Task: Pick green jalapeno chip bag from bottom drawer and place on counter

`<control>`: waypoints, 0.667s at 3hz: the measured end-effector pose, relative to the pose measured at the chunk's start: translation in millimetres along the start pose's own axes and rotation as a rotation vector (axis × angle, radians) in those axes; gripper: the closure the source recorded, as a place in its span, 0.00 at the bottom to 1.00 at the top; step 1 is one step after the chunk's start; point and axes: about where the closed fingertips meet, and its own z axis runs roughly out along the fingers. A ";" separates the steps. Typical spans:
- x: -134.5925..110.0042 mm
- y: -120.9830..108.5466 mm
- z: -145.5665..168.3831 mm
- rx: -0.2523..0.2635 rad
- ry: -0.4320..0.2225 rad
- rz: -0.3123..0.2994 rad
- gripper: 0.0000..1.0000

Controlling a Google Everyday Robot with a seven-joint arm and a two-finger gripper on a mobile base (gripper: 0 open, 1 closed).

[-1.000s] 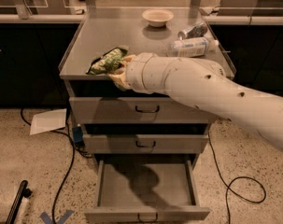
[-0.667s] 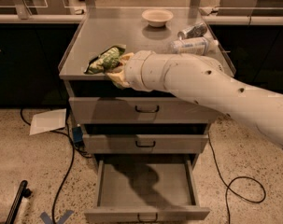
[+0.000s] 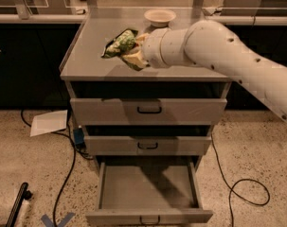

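My gripper (image 3: 131,50) is over the left middle of the grey counter (image 3: 88,60) and is shut on the green jalapeno chip bag (image 3: 119,42). The bag sticks out to the left of the fingers, just above the counter top; I cannot tell whether it touches it. The bottom drawer (image 3: 147,188) stands pulled open below, and its inside shows nothing but the arm's shadow. My white arm (image 3: 228,56) comes in from the right across the counter.
A white bowl (image 3: 159,17) sits at the counter's back edge. The two upper drawers (image 3: 148,110) are slightly open. Cables (image 3: 62,169) and a white sheet (image 3: 49,123) lie on the floor at left; another cable (image 3: 242,193) loops at right.
The gripper with the bag has moved up and inward from the counter's front left edge to over the counter top. The white bottle is now hidden behind the arm.
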 end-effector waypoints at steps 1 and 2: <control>7.5 -38.1 15.5 -0.026 -0.019 -0.009 1.00; 19.1 -71.8 36.9 -0.041 -0.048 0.015 1.00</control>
